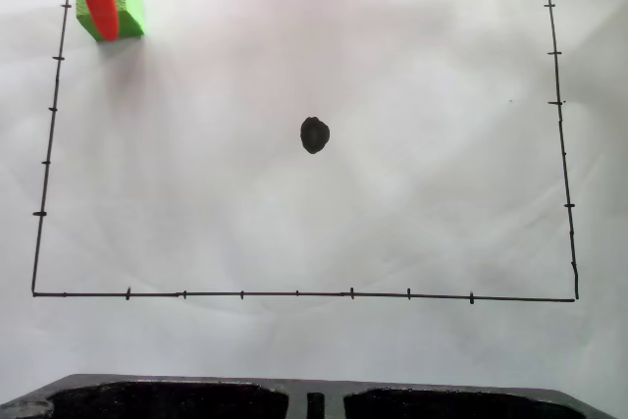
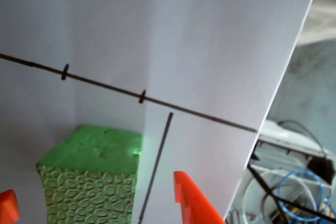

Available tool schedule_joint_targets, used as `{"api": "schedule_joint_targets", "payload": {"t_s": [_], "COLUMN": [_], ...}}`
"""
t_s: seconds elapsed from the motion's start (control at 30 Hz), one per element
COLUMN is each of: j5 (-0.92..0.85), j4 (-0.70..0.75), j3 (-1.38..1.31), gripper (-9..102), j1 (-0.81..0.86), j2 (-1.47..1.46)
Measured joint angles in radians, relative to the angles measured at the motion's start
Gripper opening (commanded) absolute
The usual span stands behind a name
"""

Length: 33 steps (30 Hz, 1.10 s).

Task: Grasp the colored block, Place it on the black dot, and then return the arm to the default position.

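Fixed view: one colored block [image 1: 128, 5], one black dot [image 1: 314, 134], well apart.

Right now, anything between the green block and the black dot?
No. In the fixed view the stretch from the green block to the black dot is bare white paper, inside the drawn border.

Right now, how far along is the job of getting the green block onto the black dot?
Early stage. Nothing is placed yet: the black dot sits bare mid-sheet. In hand: the pincer straddles the green block at the drawn frame's top-left corner in the fixed view, one finger on each side with gaps showing, so it looks open. Left: close, carry the block to the dot, release, return the arm.
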Motion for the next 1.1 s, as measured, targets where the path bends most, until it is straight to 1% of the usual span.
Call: {"api": "schedule_joint_targets", "payload": {"t_s": [0.17, 0.5, 0.7, 0.9, 1.03, 1.1], "j5": [0.018, 0.04, 0.1, 0.156, 0.209, 0.225], "j4": [0.0, -0.02, -0.051, -0.077, -0.094, -0.091], "j3": [0.0, 0.012, 0.015, 0.015, 0.015, 0.015], "gripper": [38, 31, 23, 19, 11, 11], "j1": [-0.006, -0.021, -0.044, -0.055, -0.055, -0.06], "j2": [-0.011, -0.028, -0.037, -0.037, -0.037, -0.037]}}
